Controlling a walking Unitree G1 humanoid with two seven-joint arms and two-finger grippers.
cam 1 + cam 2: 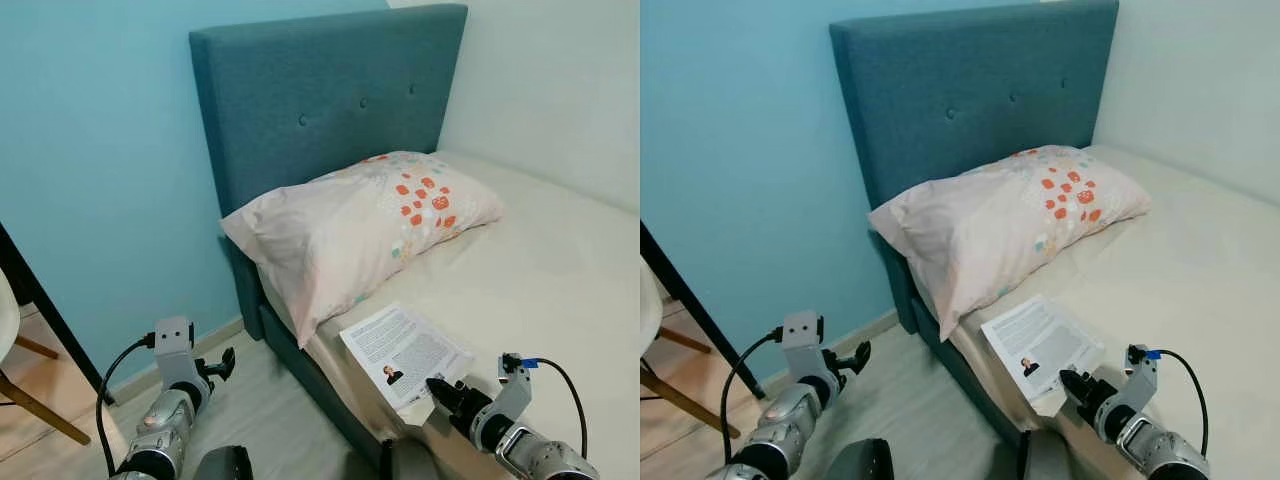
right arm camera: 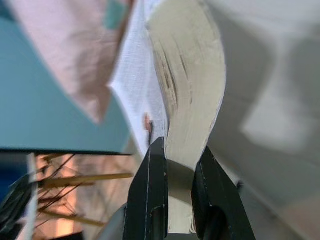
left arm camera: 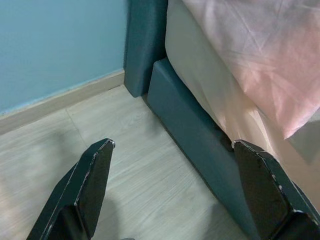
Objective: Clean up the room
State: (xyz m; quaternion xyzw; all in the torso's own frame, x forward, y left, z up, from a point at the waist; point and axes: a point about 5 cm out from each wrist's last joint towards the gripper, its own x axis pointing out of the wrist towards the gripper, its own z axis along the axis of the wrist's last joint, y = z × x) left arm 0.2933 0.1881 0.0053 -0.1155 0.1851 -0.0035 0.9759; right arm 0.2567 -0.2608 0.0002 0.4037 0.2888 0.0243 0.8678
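Fingers (image 3: 95, 185) of my left gripper (image 1: 222, 364) are spread apart with nothing between them, hovering over the wooden floor (image 1: 255, 410) beside the teal bed frame (image 3: 195, 130). Further right, a floral pillow (image 1: 370, 220) leans on the headboard (image 1: 320, 95). My right gripper (image 1: 437, 386) is clamped on the near edge of a book (image 1: 400, 350), which lies on the mattress (image 1: 560, 270) near its edge.

The right gripper (image 1: 1072, 381) holds the near edge of a book (image 1: 1042, 347) lying on the bed (image 1: 1200, 260), beside the pillow (image 1: 1000, 225).
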